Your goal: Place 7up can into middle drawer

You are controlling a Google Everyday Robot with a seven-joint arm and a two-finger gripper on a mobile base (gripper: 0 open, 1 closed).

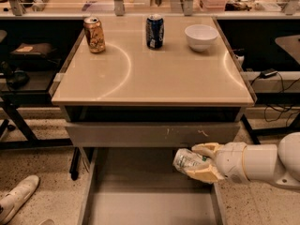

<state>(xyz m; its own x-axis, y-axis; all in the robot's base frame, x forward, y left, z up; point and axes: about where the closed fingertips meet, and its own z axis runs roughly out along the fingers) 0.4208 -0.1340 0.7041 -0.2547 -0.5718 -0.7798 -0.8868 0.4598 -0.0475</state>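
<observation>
Step in hand: lowering the 7up can (186, 159) into the middle drawer (140, 193); not yet released.

Gripper (200, 162) sits below the bench's front edge, towards the front right corner; its two fingers are clamped on the can, one above and one below; the can lies on its side, top pointing towards the bench's left side.

The can hangs over the right rear part of the open drawer, just under the closed drawer front (150, 134) with the white scratches; whether it touches the drawer floor, cannot tell; it looks to be clear of it.

Bench top (154, 78): gold-orange can (94, 34) near the back left corner; dark blue can (154, 31) at the middle of the back edge; white bowl (200, 35) towards the back right corner; none involved.

To do this well, in my judgement: bring the can low to the floor before letting go, as a can on its side will roll; carry it a little left, away from the drawer's thin right wall; grip looks firm on a crinkled shell, so part the fingers slowly; on retreat, mind the drawer front directly above the wrist.
</observation>
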